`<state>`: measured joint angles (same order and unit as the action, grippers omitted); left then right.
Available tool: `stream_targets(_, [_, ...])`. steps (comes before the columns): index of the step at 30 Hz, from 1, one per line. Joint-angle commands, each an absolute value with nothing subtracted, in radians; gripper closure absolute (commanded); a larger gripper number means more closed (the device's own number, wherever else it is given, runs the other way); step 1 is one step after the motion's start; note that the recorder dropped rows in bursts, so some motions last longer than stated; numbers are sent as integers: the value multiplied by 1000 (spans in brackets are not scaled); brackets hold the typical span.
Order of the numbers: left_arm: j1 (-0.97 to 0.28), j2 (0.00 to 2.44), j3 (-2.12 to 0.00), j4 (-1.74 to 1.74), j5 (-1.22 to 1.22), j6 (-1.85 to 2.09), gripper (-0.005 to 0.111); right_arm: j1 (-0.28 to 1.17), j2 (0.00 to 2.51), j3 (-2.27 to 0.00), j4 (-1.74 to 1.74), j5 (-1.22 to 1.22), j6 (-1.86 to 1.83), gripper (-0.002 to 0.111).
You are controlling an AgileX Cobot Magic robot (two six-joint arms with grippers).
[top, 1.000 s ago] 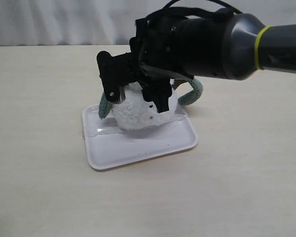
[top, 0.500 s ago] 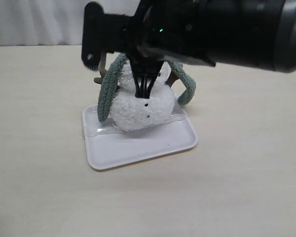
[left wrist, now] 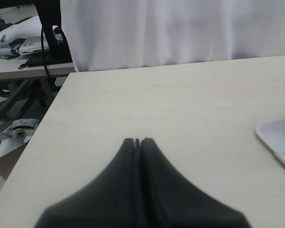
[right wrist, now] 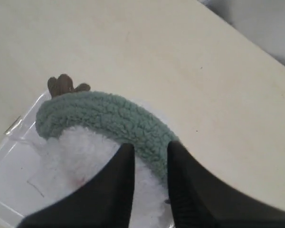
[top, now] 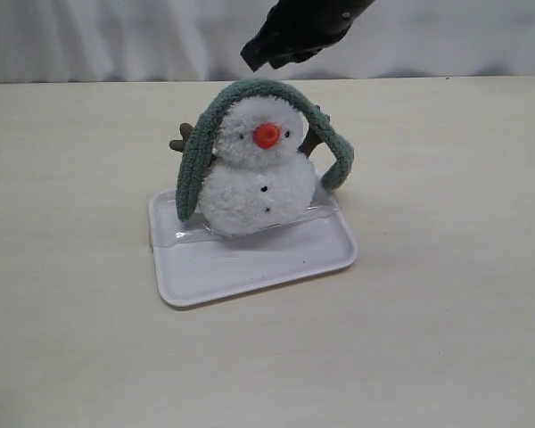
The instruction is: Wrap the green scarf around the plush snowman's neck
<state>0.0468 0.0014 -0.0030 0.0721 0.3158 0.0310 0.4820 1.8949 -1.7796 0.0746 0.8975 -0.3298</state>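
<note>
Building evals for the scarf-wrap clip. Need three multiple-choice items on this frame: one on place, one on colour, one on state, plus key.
1. Where is the green scarf on the plush snowman? A draped over its head; B lying flat beside it; C rolled in a ball.
2. Nose colour? A black; B orange; C green.
3. Left hand? A open; B shut, empty; C shut on fabric.
Key: A, both ends hang down its sides; B, plain in the exterior view; B, its fingers meet with nothing between.

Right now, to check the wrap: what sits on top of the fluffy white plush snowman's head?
A fuzzy grey-green knit scarf drapes over the head of the snowman, ends hanging down both sides. The crown beneath is covered.
</note>
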Motion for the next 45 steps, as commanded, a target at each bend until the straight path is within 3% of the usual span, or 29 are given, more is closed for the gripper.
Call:
stream_targets(1, [41, 0, 0, 74, 309, 29, 107, 523, 1993, -1856, -59, 968, -338, 77])
stream_targets(7, [41, 0, 0, 74, 309, 29, 107, 537, 2044, -1868, -204, 869, -298, 80])
stream_targets(10, [41, 0, 0, 76, 309, 29, 107, 537, 2044, -1869, -196, 801, -298, 104])
stream_targets(18, [41, 0, 0, 76, 309, 29, 107, 537, 2069, -1869, -202, 695, -250, 104])
stream_targets(31, [41, 0, 0, 76, 309, 29, 107, 537, 2149, -1869, -269, 764, -194, 104])
stream_targets(34, [41, 0, 0, 76, 309, 29, 107, 537, 2147, -1873, -240, 781, -194, 99])
stream_targets(40, [41, 0, 0, 76, 309, 29, 107, 537, 2136, -1935, -211, 883, -194, 75])
stream_targets(45, [41, 0, 0, 76, 309, 29, 107, 537, 2136, -2012, -232, 1019, -194, 64])
